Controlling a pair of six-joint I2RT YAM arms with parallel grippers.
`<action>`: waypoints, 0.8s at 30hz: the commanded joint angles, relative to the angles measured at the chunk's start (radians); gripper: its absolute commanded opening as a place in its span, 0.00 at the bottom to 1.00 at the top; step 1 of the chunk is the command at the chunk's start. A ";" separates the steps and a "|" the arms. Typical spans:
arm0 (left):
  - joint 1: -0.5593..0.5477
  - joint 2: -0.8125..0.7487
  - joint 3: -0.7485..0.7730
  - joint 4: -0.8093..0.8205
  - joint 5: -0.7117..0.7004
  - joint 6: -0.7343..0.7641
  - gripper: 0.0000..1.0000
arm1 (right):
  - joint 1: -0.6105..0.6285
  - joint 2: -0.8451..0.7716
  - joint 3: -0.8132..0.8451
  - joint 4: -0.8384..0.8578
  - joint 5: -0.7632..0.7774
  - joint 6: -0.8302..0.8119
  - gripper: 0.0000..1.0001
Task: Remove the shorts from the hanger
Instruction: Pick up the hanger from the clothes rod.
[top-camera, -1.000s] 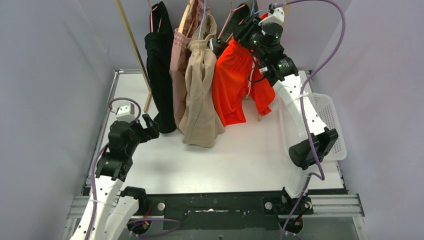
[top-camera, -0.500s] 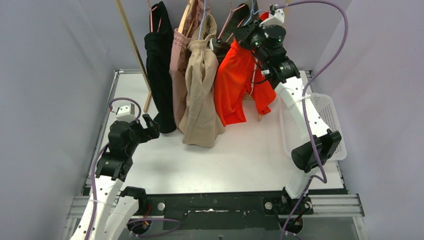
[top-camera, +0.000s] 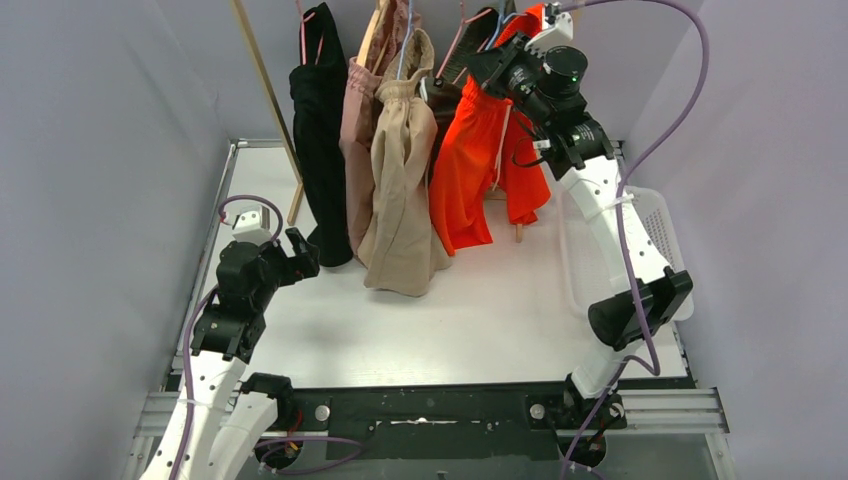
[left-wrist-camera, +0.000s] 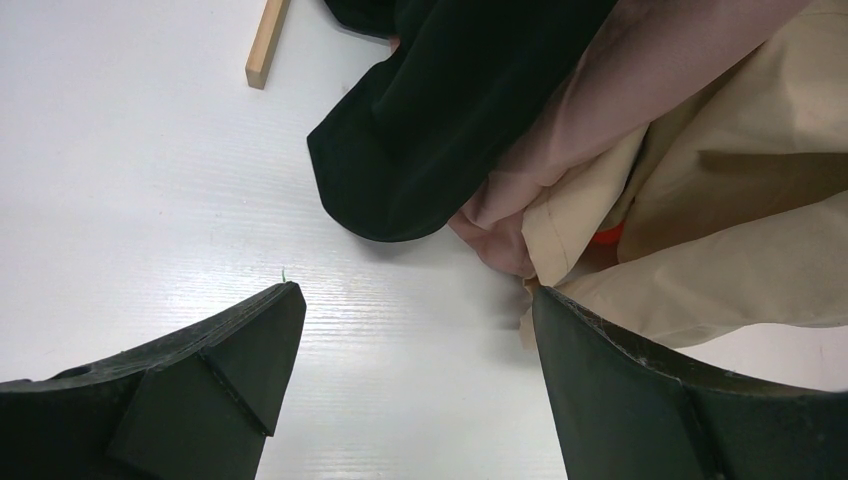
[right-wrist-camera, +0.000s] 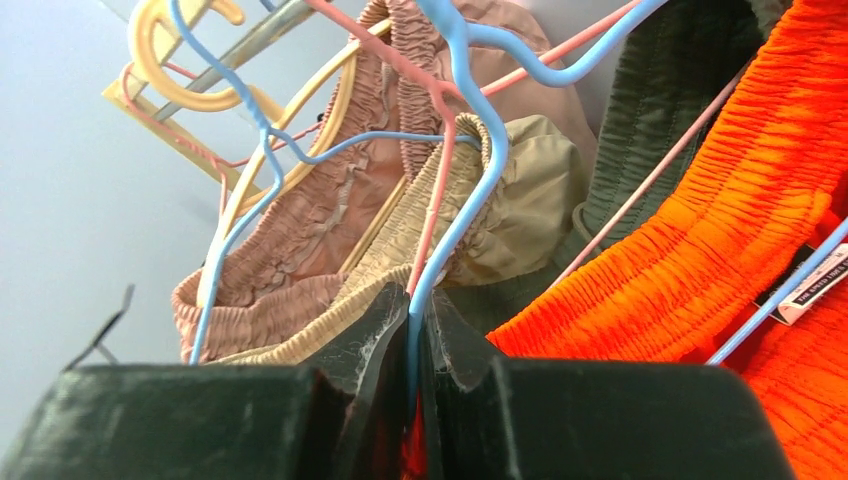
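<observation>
Jaws of the right gripper (right-wrist-camera: 416, 330) pinched tight on the blue hanger (right-wrist-camera: 468, 190); orange shorts (right-wrist-camera: 720, 230) press at its right, beige shorts (right-wrist-camera: 520, 200) and pink shorts (right-wrist-camera: 320, 230) crowd ahead-left. Left gripper (left-wrist-camera: 412, 300) spread wide, low over the table (left-wrist-camera: 150, 180), dark shorts (left-wrist-camera: 450, 120) just ahead.

White table (top-camera: 480, 310) with white basket (top-camera: 666, 240)

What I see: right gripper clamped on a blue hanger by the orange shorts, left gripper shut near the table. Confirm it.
One error: the left gripper is open, jaws wide apart over the table, as the left wrist view shows. The right gripper is clamped on the blue hanger by the orange shorts.
</observation>
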 joint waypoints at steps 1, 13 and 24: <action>0.005 -0.002 0.017 0.044 0.012 0.002 0.85 | 0.002 -0.139 -0.007 0.120 -0.039 -0.019 0.00; 0.007 -0.018 0.032 0.025 0.008 0.007 0.85 | 0.013 -0.368 -0.381 0.106 -0.153 0.021 0.00; 0.008 -0.025 0.039 0.000 0.011 -0.018 0.85 | 0.159 -0.649 -0.792 0.118 -0.180 -0.018 0.00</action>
